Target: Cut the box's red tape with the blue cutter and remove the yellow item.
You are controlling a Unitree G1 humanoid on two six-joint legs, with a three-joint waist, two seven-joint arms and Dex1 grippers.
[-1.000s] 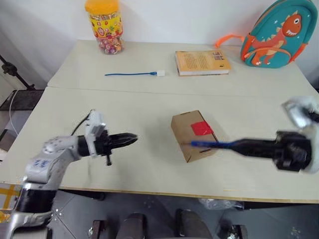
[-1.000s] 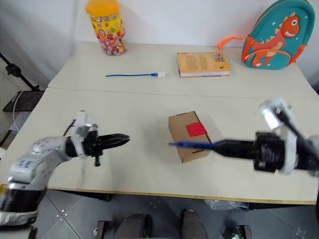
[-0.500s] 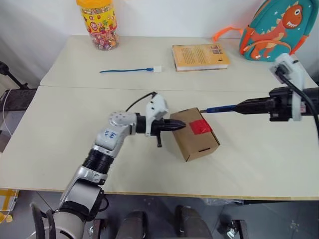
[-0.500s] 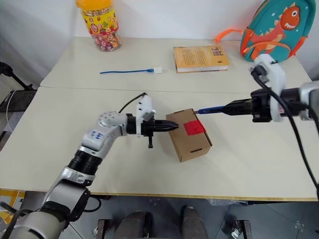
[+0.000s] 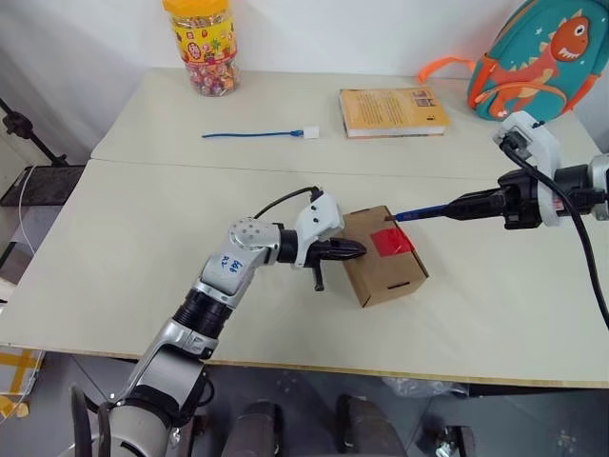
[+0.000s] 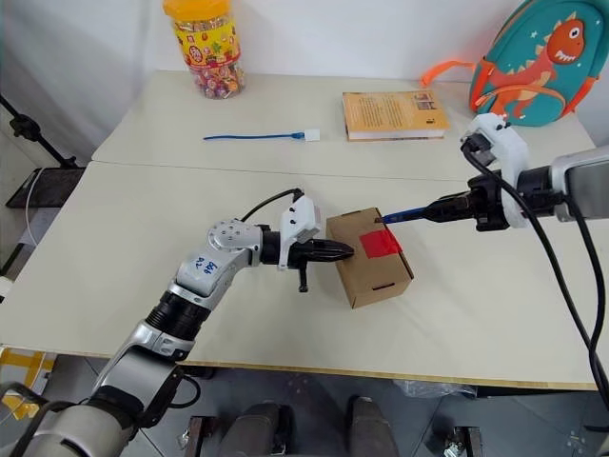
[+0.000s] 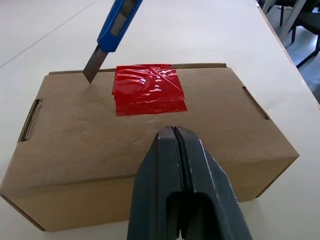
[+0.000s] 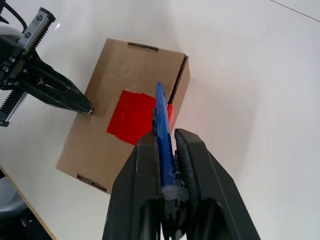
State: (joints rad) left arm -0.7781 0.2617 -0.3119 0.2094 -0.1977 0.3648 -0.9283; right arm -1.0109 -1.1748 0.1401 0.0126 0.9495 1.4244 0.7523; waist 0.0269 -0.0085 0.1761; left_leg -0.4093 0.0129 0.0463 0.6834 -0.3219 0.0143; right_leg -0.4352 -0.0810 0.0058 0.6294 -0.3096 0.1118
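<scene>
The brown cardboard box (image 5: 383,271) lies closed mid-table with the red tape (image 5: 391,241) on its top. My left gripper (image 5: 354,251) is shut and empty, its tips (image 7: 172,131) at the left edge of the box's top. From the right, my right gripper (image 8: 162,137) is shut on the blue cutter (image 5: 419,211). The cutter's bare blade (image 7: 93,67) meets the box top near the far edge, just beside the tape. A yellow item is on the floor by the table's near left corner.
Along the table's far side stand a yellow-lidded candy jar (image 5: 200,43), a thin blue cable (image 5: 257,134), a yellow-orange book (image 5: 393,111) and a teal dinosaur backpack (image 5: 542,59). A seam crosses the table behind the box.
My left gripper swung right from the table's left part up to the box. My right gripper carried the cutter from the box's near side round to its far right edge.
</scene>
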